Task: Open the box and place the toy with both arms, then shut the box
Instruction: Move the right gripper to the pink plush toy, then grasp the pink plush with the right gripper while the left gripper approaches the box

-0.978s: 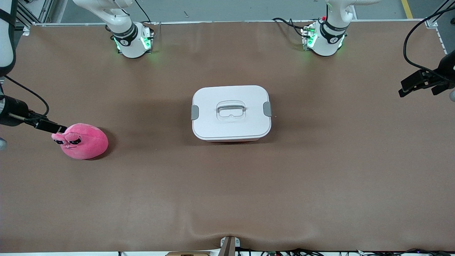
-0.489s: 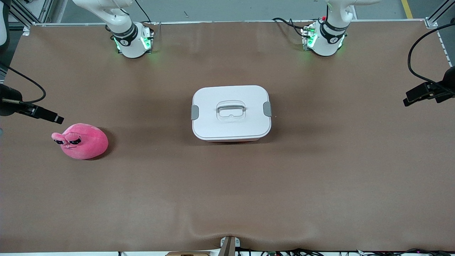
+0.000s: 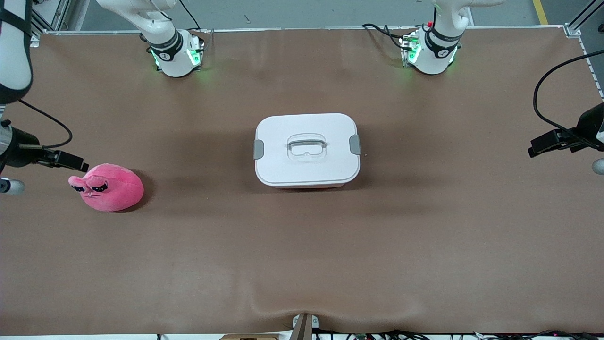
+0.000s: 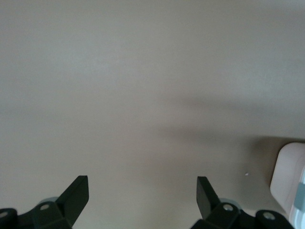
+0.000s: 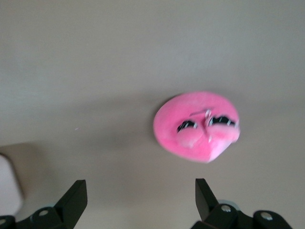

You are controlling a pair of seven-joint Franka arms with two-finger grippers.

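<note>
In the front view the toy, a pink plush with its face turned toward the frame's left edge, lies on the brown desk at middle left, lowest of the things. The box sits at frame centre, slightly higher, lid on and both grey clips down.

The right tool hovers at the left edge, well above the toy and off to its side, fingers spread and empty. The left tool hangs at the right edge, also spread wide and empty.

The box probably has to open first: each tool should meet its own clip squarely and release evenly, so the box doesn't skid.
</note>
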